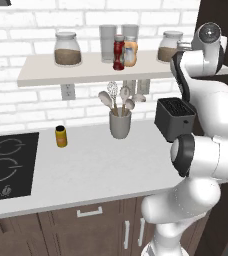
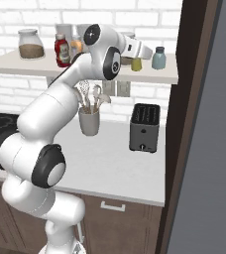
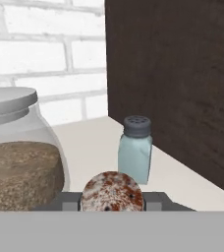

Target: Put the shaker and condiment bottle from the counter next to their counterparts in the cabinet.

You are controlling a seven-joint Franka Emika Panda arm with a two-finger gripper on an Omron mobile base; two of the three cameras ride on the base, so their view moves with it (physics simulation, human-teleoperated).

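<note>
My gripper (image 2: 138, 55) is shut on the yellow-green shaker (image 2: 136, 64), up at the right end of the wall shelf (image 2: 85, 70). In the hand view the shaker's speckled top (image 3: 112, 192) sits between my fingers (image 3: 155, 201), just in front of the pale blue shaker (image 3: 135, 155). That blue shaker (image 2: 158, 58) stands a little to the right of the held one. I cannot tell whether the held shaker touches the shelf. The red condiment bottle (image 1: 118, 52) stands on the shelf beside the orange bottle (image 1: 130, 51). The counter (image 1: 101, 165) lies below.
A glass jar of brown grains (image 3: 20, 157) stands close on the left of my hand, and a dark wall panel (image 3: 182, 74) on the right. On the counter are a yellow-orange jar (image 1: 61, 136), a utensil holder (image 1: 120, 122), a black toaster (image 2: 144, 127) and the cooktop (image 1: 6, 165).
</note>
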